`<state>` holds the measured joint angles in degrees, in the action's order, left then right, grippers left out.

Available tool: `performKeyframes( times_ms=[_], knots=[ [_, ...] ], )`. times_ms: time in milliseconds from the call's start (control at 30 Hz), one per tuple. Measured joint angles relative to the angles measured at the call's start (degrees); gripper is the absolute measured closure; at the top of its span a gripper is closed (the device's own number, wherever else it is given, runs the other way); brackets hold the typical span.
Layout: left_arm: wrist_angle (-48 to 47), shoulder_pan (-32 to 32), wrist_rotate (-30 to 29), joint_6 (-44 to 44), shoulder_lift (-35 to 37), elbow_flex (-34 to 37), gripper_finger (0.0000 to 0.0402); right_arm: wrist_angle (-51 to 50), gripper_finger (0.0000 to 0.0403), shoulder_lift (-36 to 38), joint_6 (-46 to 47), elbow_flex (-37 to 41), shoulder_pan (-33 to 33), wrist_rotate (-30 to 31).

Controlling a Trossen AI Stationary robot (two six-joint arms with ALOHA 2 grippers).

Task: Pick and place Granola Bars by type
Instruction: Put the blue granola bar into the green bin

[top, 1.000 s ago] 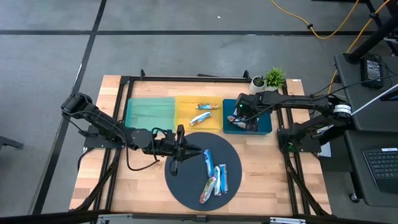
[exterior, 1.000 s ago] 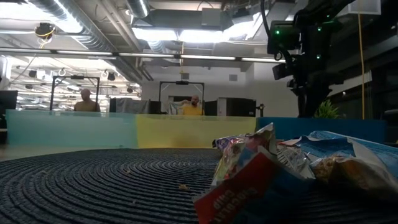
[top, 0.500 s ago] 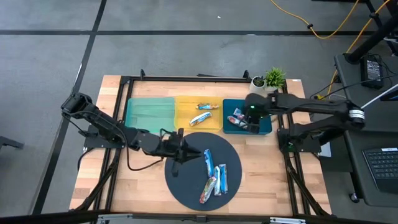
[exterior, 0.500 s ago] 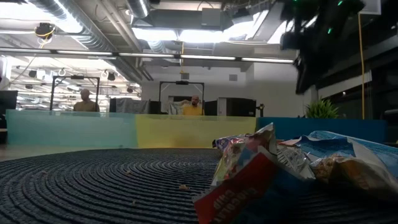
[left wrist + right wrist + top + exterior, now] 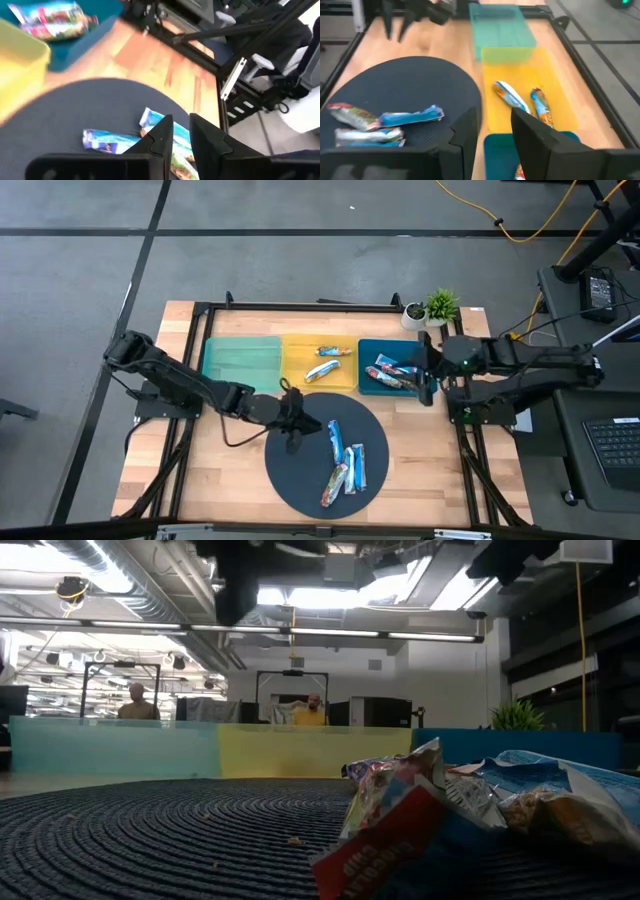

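Several granola bars lie on the round dark mat [image 5: 300,470]: a blue one [image 5: 334,434] and a cluster [image 5: 346,468], filling the foreground of the low view [image 5: 440,810]. Two more bars [image 5: 326,361] lie in the yellow tray [image 5: 298,350], and others [image 5: 388,370] in the blue tray [image 5: 374,348]. My left gripper [image 5: 296,418] is open and empty over the mat's left part, with bars [image 5: 107,140] just ahead of its fingers. My right gripper [image 5: 426,382] is open and empty above the blue tray's right edge.
The teal tray [image 5: 240,360] is on the left of the row of trays. A small potted plant [image 5: 438,305] stands at the far right corner behind the blue tray. Black frame rails run along the table's edges. People show in the room beyond the table [image 5: 310,712].
My right gripper has drawn back from over the blue tray toward the table's right edge, and the bars in that tray have come into view. My left gripper has come down lower over the mat.
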<state>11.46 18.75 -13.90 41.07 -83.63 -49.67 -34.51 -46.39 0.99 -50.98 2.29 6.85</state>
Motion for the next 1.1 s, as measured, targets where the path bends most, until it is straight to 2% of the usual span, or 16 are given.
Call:
performKeyframes(
  times_ms=[200,433,567,667,767,867,1000,1100],
  knots=[
    [8.4,-2.4,9.4,6.2,-8.6,0.0,0.0337,-2.1,0.0282,0.1,-2.0,0.0,4.0,0.2],
    [17.0,-3.6,9.3,11.7,-16.8,0.0,0.0303,-3.8,0.0282,0.0,-5.9,0.0,7.3,1.1],
    [18.5,-3.9,9.6,10.3,-17.9,-0.2,0.0282,-5.3,0.0282,0.0,-7.6,0.0,8.2,1.1],
    [16.9,-3.9,11.8,4.2,-17.9,-2.7,0.0281,-5.6,0.0282,0.0,-9.2,0.0,8.2,1.1],
    [9.4,-3.9,16.3,-3.9,-17.9,-8.2,0.0289,-5.6,0.0282,0.0,-9.7,0.0,8.2,1.1],
    [-7.3,-3.9,19.3,-14.5,-17.9,-16.1,0.0301,-5.6,0.0282,0.0,-10.2,0.0,8.2,1.1],
    [-31.8,-3.9,19.2,-32.4,-17.9,-26.3,0.0312,-5.6,0.0282,0.0,-10.4,0.0,8.2,1.1],
    [-41.7,-4.8,18.2,-41.1,-17.9,-31.3,0.0311,-5.6,0.0282,0.0,-10.5,0.0,8.2,1.1]
  ],
)
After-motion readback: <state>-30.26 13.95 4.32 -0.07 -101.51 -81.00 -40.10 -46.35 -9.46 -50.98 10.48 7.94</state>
